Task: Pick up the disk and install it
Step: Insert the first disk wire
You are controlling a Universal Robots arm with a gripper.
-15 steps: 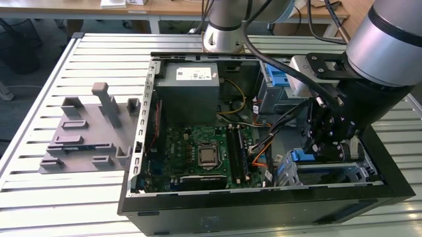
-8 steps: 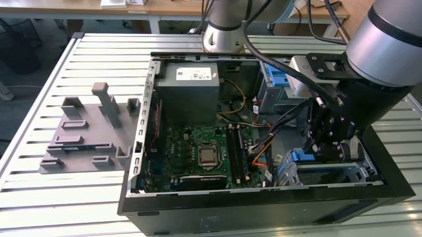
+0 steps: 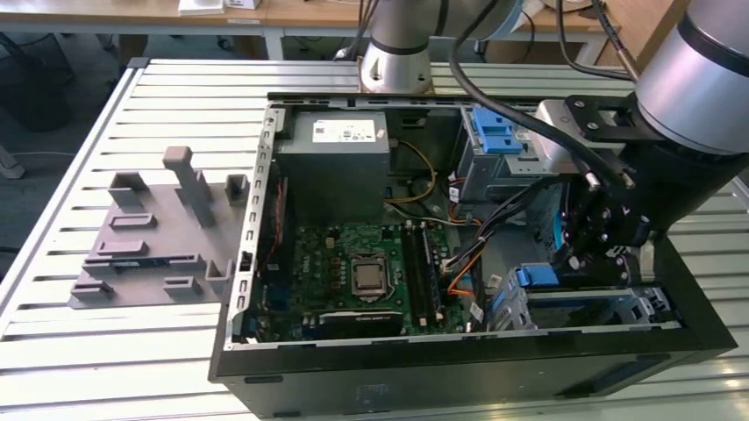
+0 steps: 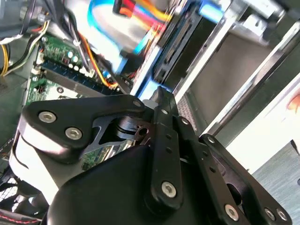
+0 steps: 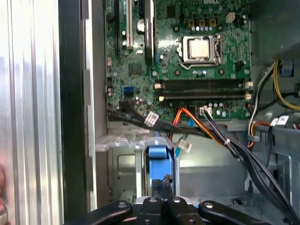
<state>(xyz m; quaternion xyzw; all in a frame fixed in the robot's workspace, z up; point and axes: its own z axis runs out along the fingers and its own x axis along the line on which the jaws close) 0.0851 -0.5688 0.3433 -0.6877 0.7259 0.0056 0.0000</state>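
Observation:
The disk [image 3: 536,276] sits in the lower drive bay at the front corner of the open computer case, on the exterior view's right; its blue bracket end faces the motherboard. In the first wrist view that blue bracket tab [image 5: 157,159] stands just beyond my gripper [image 5: 162,183]. The two black fingers [image 5: 153,193] are pressed together, their tips against the tab, with nothing visibly between them. In the second wrist view the shut gripper [image 4: 161,96] points at the disk's dark connector edge [image 4: 176,44] and blue bracket rail [image 4: 144,72].
The green motherboard [image 3: 357,272] fills the case floor, with the grey power supply [image 3: 339,149] behind it. A blue-latched drive cage [image 3: 503,132] stands above the bay. Black and orange cables [image 5: 220,138] cross near the bay's mouth. A grey fixture [image 3: 158,228] lies on the slatted table.

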